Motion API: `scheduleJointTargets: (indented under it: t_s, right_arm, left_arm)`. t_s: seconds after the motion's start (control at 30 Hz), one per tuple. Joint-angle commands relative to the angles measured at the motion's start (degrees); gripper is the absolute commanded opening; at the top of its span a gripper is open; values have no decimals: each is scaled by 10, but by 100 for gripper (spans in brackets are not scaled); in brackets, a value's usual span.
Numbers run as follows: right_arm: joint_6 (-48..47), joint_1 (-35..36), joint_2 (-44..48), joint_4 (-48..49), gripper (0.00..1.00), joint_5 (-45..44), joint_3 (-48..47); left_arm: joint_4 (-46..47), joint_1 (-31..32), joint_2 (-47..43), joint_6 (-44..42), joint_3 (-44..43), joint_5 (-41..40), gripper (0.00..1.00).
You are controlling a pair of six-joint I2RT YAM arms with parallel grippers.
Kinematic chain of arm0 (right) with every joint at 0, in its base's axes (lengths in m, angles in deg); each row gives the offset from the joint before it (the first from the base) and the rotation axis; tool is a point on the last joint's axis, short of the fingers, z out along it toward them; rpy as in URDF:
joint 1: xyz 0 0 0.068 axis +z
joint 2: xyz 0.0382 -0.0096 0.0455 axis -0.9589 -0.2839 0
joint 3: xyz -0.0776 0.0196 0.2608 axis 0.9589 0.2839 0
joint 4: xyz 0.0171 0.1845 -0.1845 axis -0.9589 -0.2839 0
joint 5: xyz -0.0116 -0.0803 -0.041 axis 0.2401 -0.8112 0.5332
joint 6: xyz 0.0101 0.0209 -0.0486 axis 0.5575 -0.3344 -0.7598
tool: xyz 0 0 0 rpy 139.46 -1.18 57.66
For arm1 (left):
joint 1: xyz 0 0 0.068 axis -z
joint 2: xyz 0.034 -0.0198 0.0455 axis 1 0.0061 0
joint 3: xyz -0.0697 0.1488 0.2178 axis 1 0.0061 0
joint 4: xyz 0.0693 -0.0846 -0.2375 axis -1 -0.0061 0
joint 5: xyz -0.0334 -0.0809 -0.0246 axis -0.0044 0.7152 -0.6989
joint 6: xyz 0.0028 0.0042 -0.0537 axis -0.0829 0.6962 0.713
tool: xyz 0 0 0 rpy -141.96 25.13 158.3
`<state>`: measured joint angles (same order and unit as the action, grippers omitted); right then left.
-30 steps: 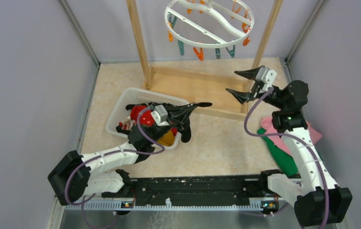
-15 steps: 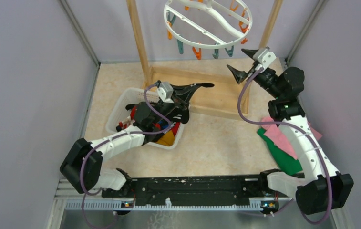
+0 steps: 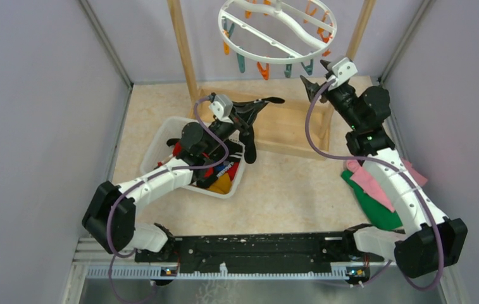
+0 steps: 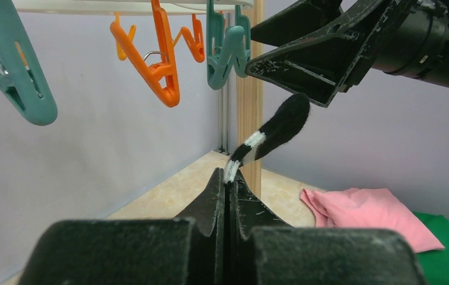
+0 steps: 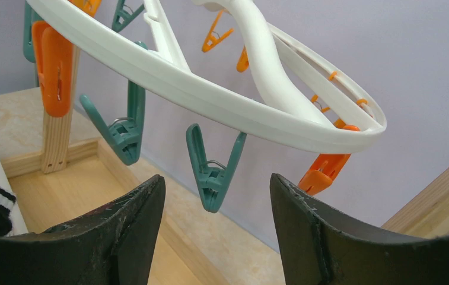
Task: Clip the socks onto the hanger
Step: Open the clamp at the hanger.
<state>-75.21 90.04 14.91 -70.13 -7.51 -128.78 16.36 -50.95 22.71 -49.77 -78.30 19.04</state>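
Observation:
The hanger is a white ring hung from the wooden rack, with orange and teal pegs dangling under it. My left gripper is raised over the rack's base and shut on a black sock with white stripes, which droops below it. The sock's striped tip pokes out past the shut left gripper. My right gripper stands open just under the ring's near right edge. A teal peg hangs between the tips of the right gripper; I cannot tell whether it touches them.
A white mesh basket at left holds more socks, a yellow one among them. Pink cloth and green cloth lie at the right. Wooden rack posts flank the hanger. An orange peg hangs nearby.
My left gripper has lifted the striped sock out of the basket, up and back toward the hanger. My right gripper has risen to the pegs under the ring.

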Motion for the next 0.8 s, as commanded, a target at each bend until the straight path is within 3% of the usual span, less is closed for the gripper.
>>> scheduleJointTargets:
  t_s: [0.0,0.17,0.77]
  right_arm:
    - [8,17,-13,51,64,-52,-16]
    - [20,23,-40,82,63,-94,-26]
    - [35,45,-88,152,64,-119,-50]
  left_arm:
    - [13,-6,18,10,-37,2,0]
    - [2,-10,27,4,-55,3,0]
    - [8,-19,41,6,-69,8,0]
